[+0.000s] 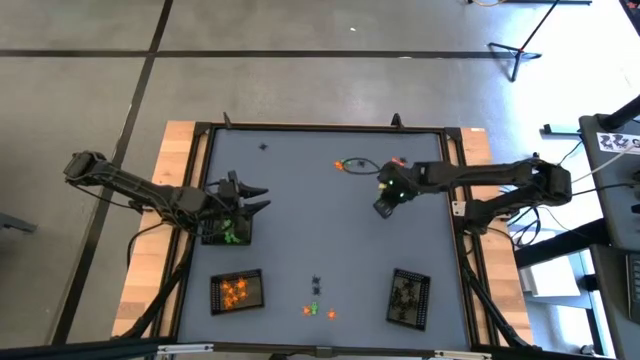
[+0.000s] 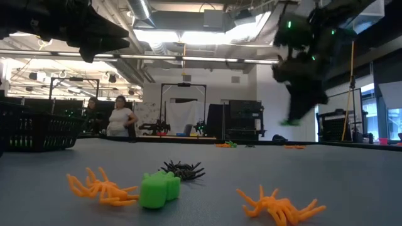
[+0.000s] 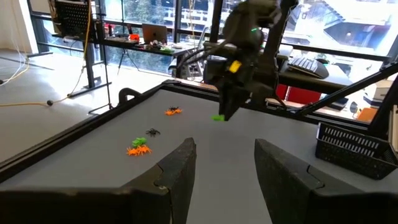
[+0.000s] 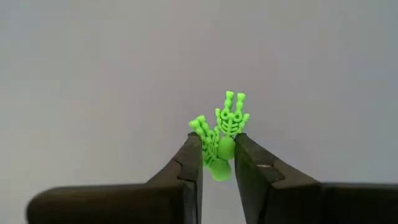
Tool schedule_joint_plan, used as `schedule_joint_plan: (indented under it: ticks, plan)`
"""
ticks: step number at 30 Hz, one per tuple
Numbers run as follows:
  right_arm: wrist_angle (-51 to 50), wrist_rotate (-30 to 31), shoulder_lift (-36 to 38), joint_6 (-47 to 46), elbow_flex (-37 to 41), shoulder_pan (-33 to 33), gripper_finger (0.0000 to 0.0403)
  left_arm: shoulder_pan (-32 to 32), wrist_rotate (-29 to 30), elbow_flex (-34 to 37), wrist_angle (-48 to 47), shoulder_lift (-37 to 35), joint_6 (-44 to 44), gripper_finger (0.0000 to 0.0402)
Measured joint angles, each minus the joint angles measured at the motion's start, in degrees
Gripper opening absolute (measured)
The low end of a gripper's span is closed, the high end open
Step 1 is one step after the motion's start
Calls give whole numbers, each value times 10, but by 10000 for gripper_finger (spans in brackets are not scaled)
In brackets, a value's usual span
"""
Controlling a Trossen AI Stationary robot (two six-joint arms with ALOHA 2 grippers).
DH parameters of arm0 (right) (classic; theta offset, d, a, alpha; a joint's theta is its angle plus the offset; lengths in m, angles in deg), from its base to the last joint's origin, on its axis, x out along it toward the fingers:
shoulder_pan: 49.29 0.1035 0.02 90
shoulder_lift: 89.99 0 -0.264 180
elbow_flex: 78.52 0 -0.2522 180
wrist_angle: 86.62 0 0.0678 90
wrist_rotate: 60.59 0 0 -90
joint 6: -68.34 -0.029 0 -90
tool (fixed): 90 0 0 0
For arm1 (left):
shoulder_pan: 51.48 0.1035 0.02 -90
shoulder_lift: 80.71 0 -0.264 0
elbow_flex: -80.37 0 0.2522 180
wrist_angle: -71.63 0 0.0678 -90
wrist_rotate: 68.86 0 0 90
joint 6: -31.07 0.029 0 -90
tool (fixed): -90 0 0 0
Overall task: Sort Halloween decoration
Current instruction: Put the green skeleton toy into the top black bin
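A grey surface [image 1: 300,215] with a raised dark rim, seen from above. The right gripper [image 4: 217,163] hangs above the surface's far right part, its jaws clamped on two green skeleton trinkets [image 4: 222,134]; only the right wrist view shows the trinkets' bony hands and the bare grey below them. The left gripper [image 1: 258,198] sits at the left edge, jaws apart, above a black mesh tray [image 1: 228,232] holding green pieces. Near the front edge stand a tray of orange pieces [image 1: 237,291] and a tray of black pieces [image 1: 408,298], with a small cluster of loose trinkets [image 1: 318,300] between them. More orange trinkets [image 1: 350,165] lie near the far edge. The middle of the surface is open. The low view alone shows a person [image 2: 120,117] standing in the room beyond.
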Motion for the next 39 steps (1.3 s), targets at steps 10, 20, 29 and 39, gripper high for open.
schedule_joint_plan:
  ticks: [10, 20, 29, 39]
  plan:
    - [203, 107, -94, -67, -1, 158, 74, 0, 0, 0, 19, 36, -12, 155]
    - [278, 93, -210, -66, -1, 189, 126, 0, -8, 0, 20, 47, -11, 155]
    - [290, 57, -216, -63, -2, 188, 192, 0, -8, 0, 21, 47, -10, 155]
    - [273, 57, -215, -59, -5, 244, 183, 0, -8, 0, 19, 55, -11, 155]
